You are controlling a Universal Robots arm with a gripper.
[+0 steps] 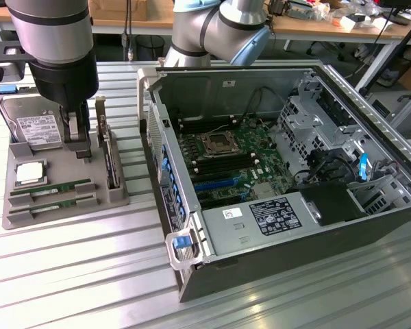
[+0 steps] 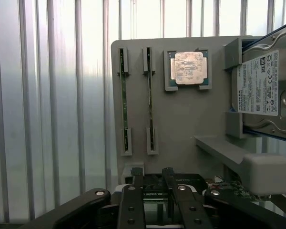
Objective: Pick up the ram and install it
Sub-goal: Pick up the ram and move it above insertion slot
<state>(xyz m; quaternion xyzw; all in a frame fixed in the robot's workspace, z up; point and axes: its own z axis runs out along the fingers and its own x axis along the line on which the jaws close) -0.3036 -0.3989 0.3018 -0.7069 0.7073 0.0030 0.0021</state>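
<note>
2 ram sticks (image 1: pixel 53 186) edge-up in tray (image 1: pixel 61 214), long axes parallel, approx exterior view's left-right; gripper (image 2: pixel 151 175) jaws apart.

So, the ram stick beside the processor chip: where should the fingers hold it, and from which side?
Take the ram stick by the middle of its long upper edge, coming straight down from above. It stands on edge in the gray tray, and holders cover both ends, so only the middle stretch is free. The fingers should probably close across its flat faces.
</note>
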